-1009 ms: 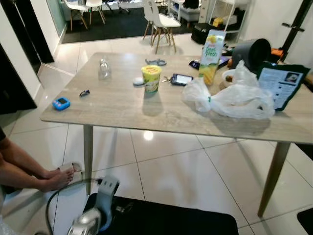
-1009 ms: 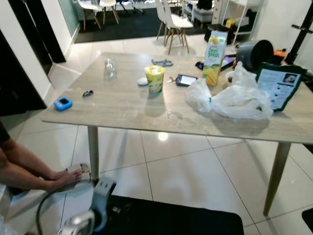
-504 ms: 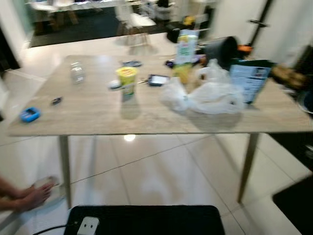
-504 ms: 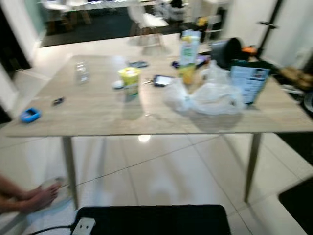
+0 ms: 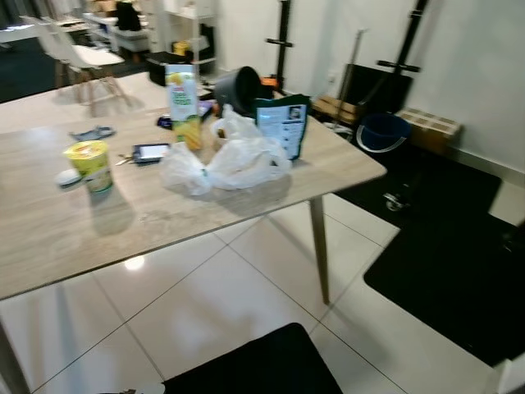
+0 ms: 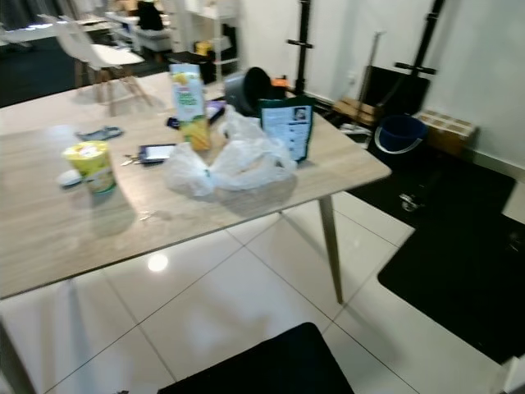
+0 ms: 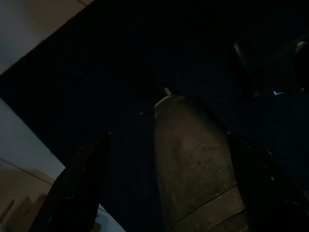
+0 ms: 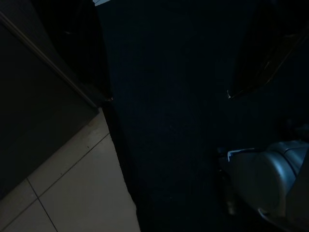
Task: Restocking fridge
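A wooden table (image 5: 49,238) fills the left half of the eye views. On it stand a juice carton (image 5: 182,94), a yellow cup (image 5: 90,162), a crumpled white plastic bag (image 5: 225,162), a green package (image 5: 283,123), a black pot (image 5: 238,86) and a phone (image 5: 150,151). Both arms hang low. In the dark left wrist view my left gripper (image 7: 169,137) is open, its fingers (image 7: 82,188) spread over a black mat with a grey robot part between them. My right gripper (image 8: 169,96) is also open above dark mat and pale tile.
Black mats (image 5: 443,254) cover the floor to the right, and another mat (image 5: 254,369) lies at my feet. A blue bucket (image 5: 381,131), a brown box (image 5: 431,127) and black stands (image 5: 283,41) line the far wall. White chairs (image 5: 78,57) stand beyond the table.
The camera has swung to the right, so the table has slid to the left of the picture. The person's feet and the blue device have left the view; the wall and black mats have come in.
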Tool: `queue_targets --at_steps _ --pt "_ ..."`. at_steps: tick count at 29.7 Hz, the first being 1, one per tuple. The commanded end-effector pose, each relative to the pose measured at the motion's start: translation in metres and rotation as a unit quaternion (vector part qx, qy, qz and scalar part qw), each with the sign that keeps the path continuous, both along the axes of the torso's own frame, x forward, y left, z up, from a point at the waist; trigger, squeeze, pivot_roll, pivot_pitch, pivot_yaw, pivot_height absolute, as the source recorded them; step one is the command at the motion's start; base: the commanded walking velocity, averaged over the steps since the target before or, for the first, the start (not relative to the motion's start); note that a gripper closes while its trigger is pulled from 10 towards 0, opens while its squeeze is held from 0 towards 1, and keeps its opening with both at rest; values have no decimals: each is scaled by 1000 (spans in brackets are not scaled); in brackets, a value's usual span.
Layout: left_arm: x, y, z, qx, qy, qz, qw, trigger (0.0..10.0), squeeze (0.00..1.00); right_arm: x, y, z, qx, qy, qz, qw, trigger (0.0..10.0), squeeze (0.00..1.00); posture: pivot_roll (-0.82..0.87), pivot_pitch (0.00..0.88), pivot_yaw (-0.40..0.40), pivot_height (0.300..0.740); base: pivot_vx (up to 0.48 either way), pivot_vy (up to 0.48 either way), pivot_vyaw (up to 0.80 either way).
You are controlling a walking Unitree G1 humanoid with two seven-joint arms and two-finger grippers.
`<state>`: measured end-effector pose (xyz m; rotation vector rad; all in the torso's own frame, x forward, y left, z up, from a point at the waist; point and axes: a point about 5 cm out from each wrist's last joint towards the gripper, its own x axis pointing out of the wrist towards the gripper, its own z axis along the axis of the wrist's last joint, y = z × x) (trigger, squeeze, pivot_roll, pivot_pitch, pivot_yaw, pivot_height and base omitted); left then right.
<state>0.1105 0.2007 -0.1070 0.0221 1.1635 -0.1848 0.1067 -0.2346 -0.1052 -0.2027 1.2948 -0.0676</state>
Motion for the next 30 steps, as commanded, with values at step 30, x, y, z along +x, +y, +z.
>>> queue_targets --at_steps 30 --pt "-20 -4 -6 43 41 -103 993 10000 0 -6 3 -2 8 8 -4 1000 10000 0 77 0 8 740 0 0 -771"
